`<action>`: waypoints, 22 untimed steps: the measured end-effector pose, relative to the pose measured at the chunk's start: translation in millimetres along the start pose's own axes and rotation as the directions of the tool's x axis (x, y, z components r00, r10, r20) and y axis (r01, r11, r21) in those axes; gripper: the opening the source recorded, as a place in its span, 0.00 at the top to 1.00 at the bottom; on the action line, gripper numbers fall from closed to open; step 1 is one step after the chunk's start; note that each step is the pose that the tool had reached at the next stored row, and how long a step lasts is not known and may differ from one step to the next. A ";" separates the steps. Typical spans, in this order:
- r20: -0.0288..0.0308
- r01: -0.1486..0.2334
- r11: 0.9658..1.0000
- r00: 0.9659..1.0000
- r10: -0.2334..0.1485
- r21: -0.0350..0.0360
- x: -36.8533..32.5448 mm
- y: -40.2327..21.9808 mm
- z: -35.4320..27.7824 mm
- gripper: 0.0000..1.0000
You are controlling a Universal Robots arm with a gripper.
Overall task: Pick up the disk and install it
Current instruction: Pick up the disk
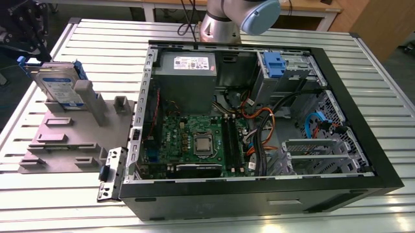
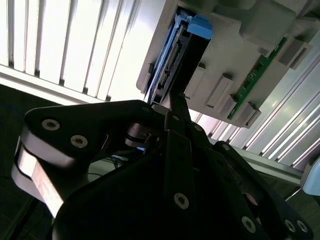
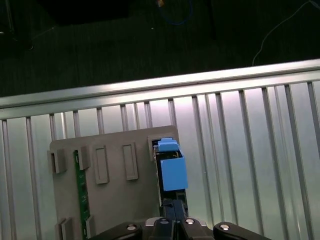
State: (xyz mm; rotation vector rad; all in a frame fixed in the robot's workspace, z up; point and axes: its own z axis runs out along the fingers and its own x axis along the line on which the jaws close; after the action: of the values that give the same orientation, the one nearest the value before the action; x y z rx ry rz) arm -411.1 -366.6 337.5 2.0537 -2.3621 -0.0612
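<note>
In the exterior view, at about twelve o'clock, the arm (image 1: 219, 28) is a smooth silver-grey tube topped by a rounded pale-blue joint cap (image 1: 261, 14). Thin dark cables (image 1: 188, 17) run just beside it, toward eleven o'clock. At ten o'clock the gripper (image 1: 36, 48) is a matte black, angular block. In both wrist views its black housing carries round silver screw heads (image 2: 79, 141) (image 3: 189, 221) (each with a dark socket). In the second wrist view a pale grey band (image 2: 35, 172) wraps one rounded end.

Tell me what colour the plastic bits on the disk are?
Blue rails on the disk, clearest in the first wrist view.
</note>
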 end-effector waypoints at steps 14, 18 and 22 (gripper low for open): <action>0.000 0.000 1.000 1.000 0.000 0.000 -0.1 0.2 -6.3 0.89; 0.000 0.000 1.000 1.000 0.000 0.000 -0.1 0.3 -7.0 0.89; 0.000 0.000 1.000 1.000 0.000 0.000 -0.1 0.3 -9.2 0.89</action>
State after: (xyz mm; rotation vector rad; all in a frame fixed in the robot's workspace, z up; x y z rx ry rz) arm -411.2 -366.7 346.7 2.0537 -2.3620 -0.0613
